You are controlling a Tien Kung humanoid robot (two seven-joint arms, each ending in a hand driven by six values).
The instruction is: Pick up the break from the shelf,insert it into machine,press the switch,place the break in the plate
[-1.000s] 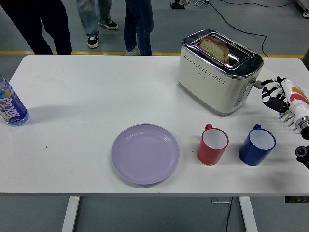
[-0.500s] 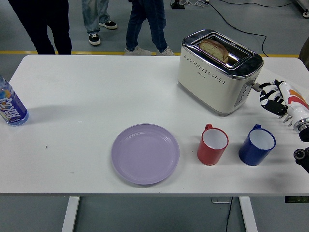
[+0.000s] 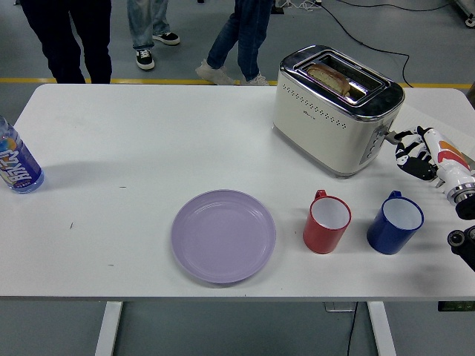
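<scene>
A slice of brown bread sits low in a slot of the cream and chrome toaster at the table's back right. My right hand hovers just right of the toaster's front end, beside its lever, fingers curled and holding nothing. One fingertip reaches toward the lever; contact is unclear. A lilac plate lies empty near the table's front middle. My left arm is out of view.
A red mug and a blue mug stand in front of the toaster, the blue one just below my hand. A water bottle is at the left edge. People's legs pass beyond the far side.
My right hand has moved left and slightly down, closer to the toaster's lever. The bread sits lower in the slot than a second ago. The people behind have shifted.
</scene>
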